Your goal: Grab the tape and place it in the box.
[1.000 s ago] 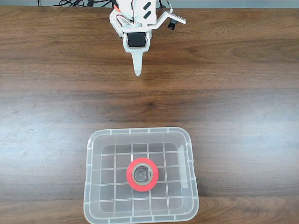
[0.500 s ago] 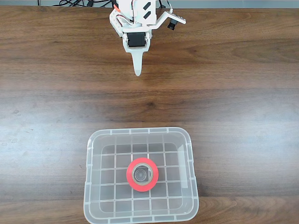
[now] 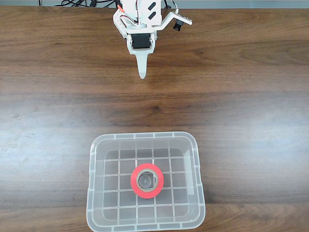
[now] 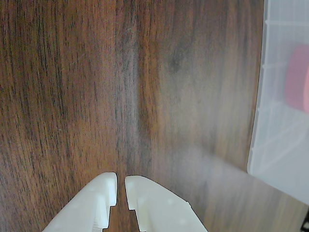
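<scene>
The red-orange tape (image 3: 147,181) lies flat on the grid bottom of the clear plastic box (image 3: 94,183), near its middle. In the wrist view the tape (image 4: 297,79) shows as a pink blur through the box wall (image 4: 275,130) at the right edge. My white gripper (image 3: 142,72) hangs far from the box at the top of the fixed view, over bare wood. Its fingertips (image 4: 112,186) nearly touch, with only a thin slit between them and nothing held; the gripper (image 4: 121,191) enters the wrist view from the bottom.
The dark wooden table (image 3: 241,96) stretches wide between the arm and the box. Black cables (image 3: 82,3) lie along the far edge behind the arm. The box sits near the table's front edge.
</scene>
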Available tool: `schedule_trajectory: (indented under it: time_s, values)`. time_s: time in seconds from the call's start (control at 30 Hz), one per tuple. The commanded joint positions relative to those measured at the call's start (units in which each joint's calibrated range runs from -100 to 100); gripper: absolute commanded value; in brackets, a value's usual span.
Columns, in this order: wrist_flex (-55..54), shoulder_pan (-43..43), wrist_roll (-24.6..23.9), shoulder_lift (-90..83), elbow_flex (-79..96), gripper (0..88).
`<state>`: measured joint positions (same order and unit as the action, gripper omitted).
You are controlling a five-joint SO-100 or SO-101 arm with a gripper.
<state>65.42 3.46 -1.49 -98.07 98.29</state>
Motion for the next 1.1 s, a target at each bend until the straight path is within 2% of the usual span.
schedule_trajectory:
  time_s: [0.0,1.07]
  values:
    - [0.1,-0.4,-0.4,-0.8,-0.7,1.4]
    - [0.1,-0.4,-0.4,-0.8,-0.7,1.4]
